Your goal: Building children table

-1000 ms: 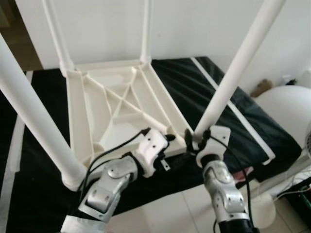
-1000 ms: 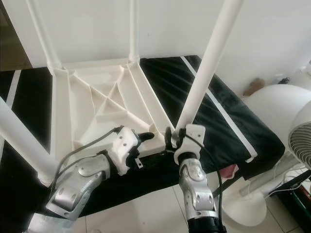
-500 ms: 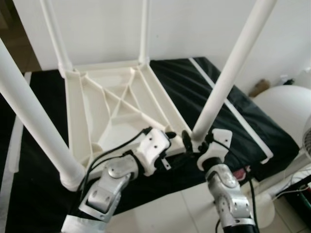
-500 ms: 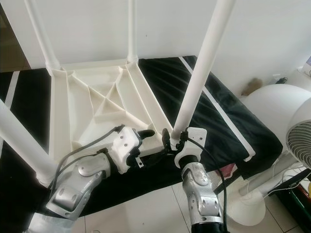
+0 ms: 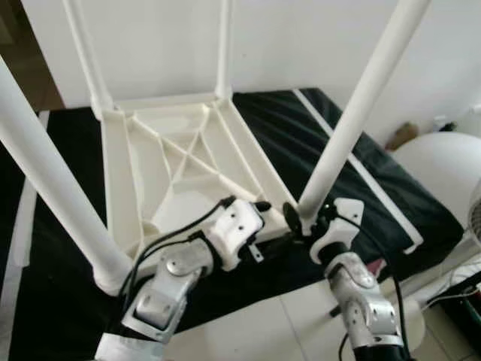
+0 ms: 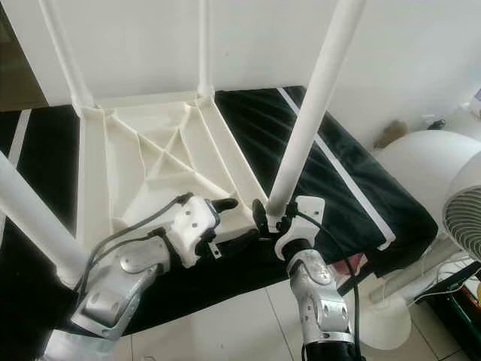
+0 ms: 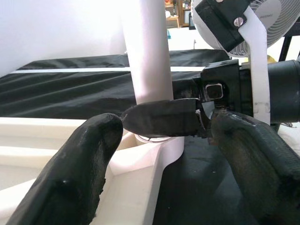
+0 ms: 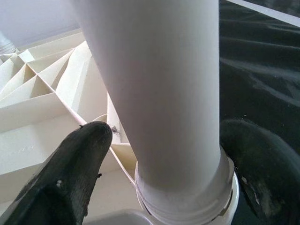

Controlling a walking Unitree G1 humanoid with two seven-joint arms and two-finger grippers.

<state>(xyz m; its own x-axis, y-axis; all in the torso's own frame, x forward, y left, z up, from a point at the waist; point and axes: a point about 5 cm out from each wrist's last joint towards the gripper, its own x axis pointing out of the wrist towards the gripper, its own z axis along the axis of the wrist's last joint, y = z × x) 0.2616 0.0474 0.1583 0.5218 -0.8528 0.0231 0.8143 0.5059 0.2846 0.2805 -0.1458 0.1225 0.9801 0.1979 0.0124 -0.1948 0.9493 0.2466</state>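
A white children's table (image 6: 150, 162) lies upside down on a black cloth (image 6: 338, 173), its legs pointing up. My right gripper (image 6: 269, 214) sits at the base of the near right leg (image 6: 312, 113). In the right wrist view its fingers (image 8: 75, 178) flank the leg (image 8: 164, 93) just above the screw collar, open around it. My left gripper (image 6: 231, 222) is open at the table's near rim, right beside that corner. In the left wrist view the corner socket (image 7: 154, 154) lies between the spread fingers (image 7: 84, 168), with the right gripper's finger crossing the leg.
The near left leg (image 6: 30, 218) rises close to my left arm, and two far legs (image 6: 64, 53) stand by the white wall. A white fan (image 6: 466, 218) and a round white object (image 6: 421, 165) stand on the tiled floor to the right.
My right wrist has swung to the right around the base of the leg, its fingers staying at the collar. The left gripper has stayed at the rim.
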